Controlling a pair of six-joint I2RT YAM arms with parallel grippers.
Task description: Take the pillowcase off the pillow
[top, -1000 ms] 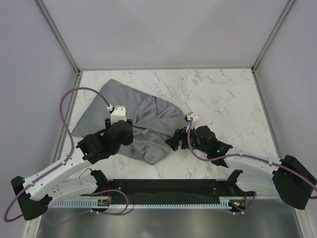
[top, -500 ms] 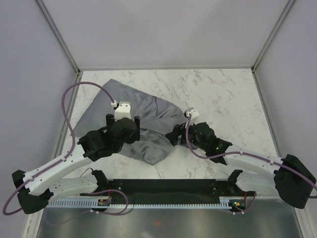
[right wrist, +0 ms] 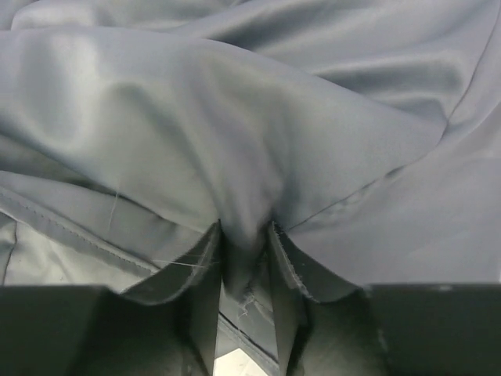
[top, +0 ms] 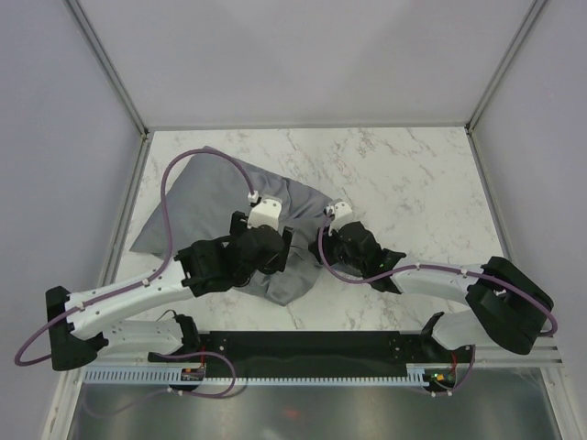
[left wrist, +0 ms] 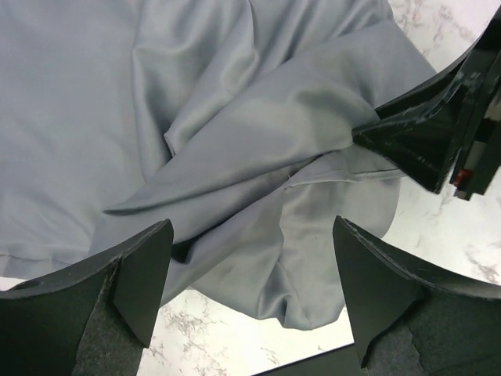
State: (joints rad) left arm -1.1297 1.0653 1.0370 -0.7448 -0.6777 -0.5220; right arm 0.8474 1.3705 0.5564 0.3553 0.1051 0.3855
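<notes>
Two black two-finger grippers meet the crumpled grey fabric pillowcase (top: 206, 197): the right gripper (right wrist: 244, 247) pinches a raised fold at its right edge, and the left gripper (left wrist: 250, 266) stands spread wide over it. The pillow is hidden by this cloth, which lies left of centre in the top view. Its lower corner is near the front edge of the white marble table (top: 413, 174), and bare marble fills the upper right.

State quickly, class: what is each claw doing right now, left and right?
Left claw: open, holding nothing, poised over the grey pillowcase.
Right claw: closed, pinching a fold of the grey pillowcase.
</notes>
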